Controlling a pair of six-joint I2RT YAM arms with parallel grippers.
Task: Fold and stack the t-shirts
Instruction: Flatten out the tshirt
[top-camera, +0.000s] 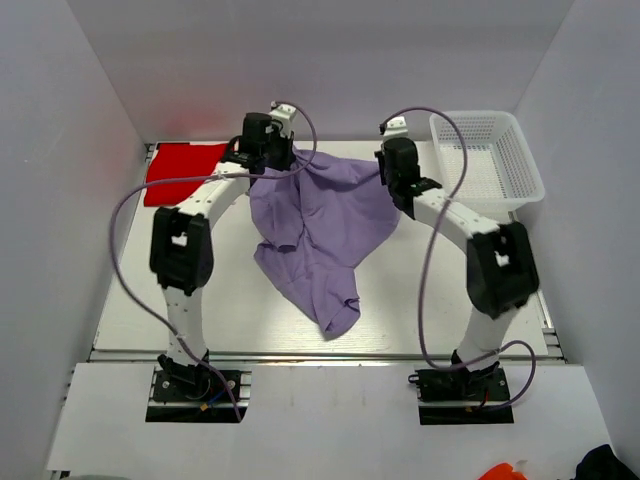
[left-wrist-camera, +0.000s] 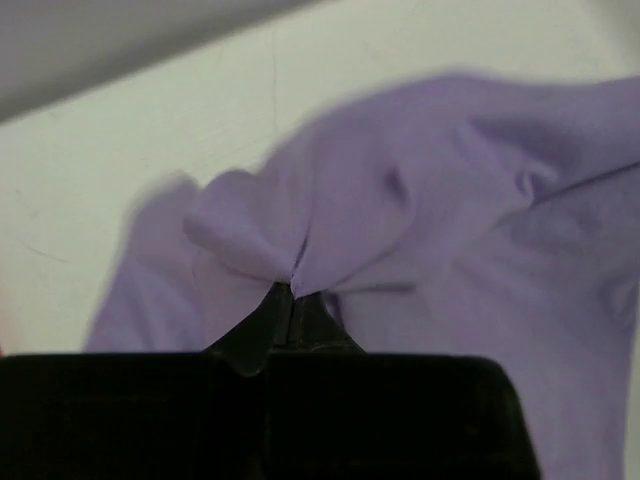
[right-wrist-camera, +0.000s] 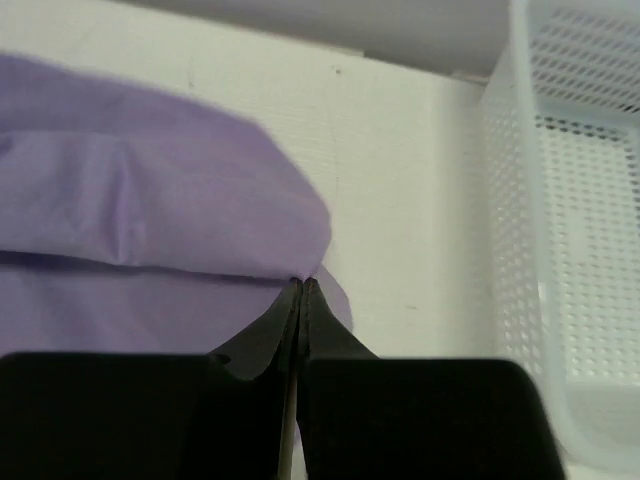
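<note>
Gripping the lavender t-shirt (top-camera: 320, 215), we have the left gripper (left-wrist-camera: 290, 290) and the right gripper (right-wrist-camera: 302, 285) each pressed tight together on a fold of its cloth.

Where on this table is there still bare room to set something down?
Bare table shows at the near edge between the lavender t-shirt and the right arm, and at left, nearer than the red t-shirt. The far side is crowded, with the mesh basket at right.
</note>
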